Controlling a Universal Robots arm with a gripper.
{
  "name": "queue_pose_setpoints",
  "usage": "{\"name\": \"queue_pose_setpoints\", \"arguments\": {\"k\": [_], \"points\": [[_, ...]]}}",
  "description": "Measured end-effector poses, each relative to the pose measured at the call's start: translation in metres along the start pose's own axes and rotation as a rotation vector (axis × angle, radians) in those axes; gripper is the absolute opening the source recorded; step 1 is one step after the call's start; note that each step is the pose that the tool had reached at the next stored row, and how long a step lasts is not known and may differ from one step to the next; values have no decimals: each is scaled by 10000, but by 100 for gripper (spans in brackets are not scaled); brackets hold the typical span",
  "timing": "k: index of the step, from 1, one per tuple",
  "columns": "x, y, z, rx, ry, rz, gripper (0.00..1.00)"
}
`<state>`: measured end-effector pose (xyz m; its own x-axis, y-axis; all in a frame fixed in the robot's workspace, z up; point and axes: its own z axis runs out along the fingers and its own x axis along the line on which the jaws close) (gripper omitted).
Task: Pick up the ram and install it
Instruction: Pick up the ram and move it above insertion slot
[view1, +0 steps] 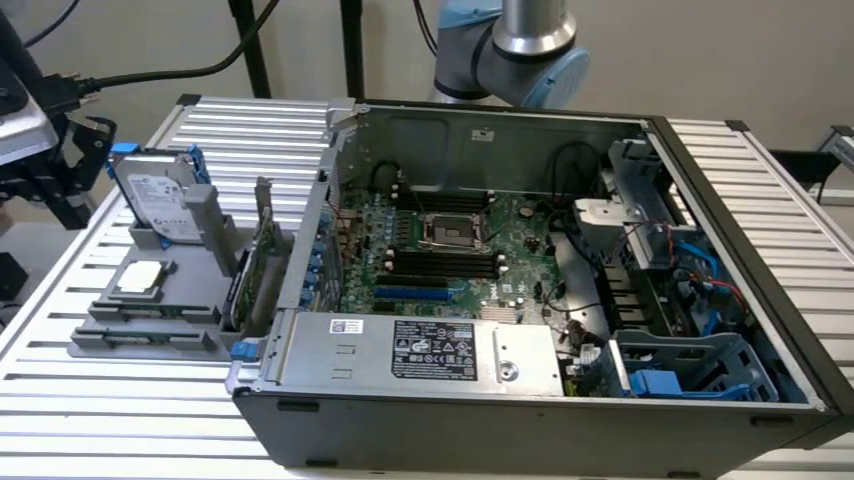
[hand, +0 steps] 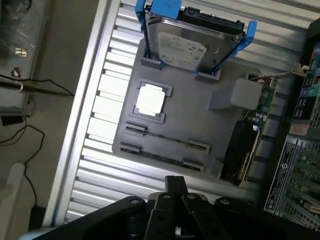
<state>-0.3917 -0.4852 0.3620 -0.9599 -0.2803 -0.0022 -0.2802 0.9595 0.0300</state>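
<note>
Starting at the exterior view's left: slatted aluminium table (view1: 254, 130), ribbed and bright, with a matte grey holder tray (hand: 195, 115) on it. At the tray's far end, a hard drive (view1: 158, 200) propped upright in a blue plastic caddy, silver label face out. Just nearer, the square processor (view1: 142, 279), flat and shiny in its pocket. Nearest of all, the ram (hand: 160, 157): long, thin, dark green, on edge between small grey clips at the tray's near side, not yet picked up.

Hovering left of the tray's far end, the gripper (hand: 175, 183), black and angular, fingertips (hand: 170, 186) drawn together, nothing between them. Approach stage, by the look of it.

For a clean pick: open wide before descending, centre over the stick's middle, line the jaws up with its flat faces, squeeze board and not chips, then lift straight up out of the clips with no twist. Thin board, likely to flex or jam if tilted.

Moving right, a green expansion card (view1: 260, 270) upright beside the tray, metal bracket attached; worth a wide berth. Further right, the open steel case (view1: 534, 415), green motherboard (view1: 514, 225) on its floor, black memory slots (view1: 441, 263) in parallel rows, a boxy grey power supply (view1: 414, 350) at the near wall, blue plastic drive cage (view1: 687, 375) at the right.
</note>
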Motion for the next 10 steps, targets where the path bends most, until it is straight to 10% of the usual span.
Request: {"name": "queue_pose_setpoints", "arguments": {"k": [10], "points": [[0, -2, 65, -4, 55, -1809, 11]]}}
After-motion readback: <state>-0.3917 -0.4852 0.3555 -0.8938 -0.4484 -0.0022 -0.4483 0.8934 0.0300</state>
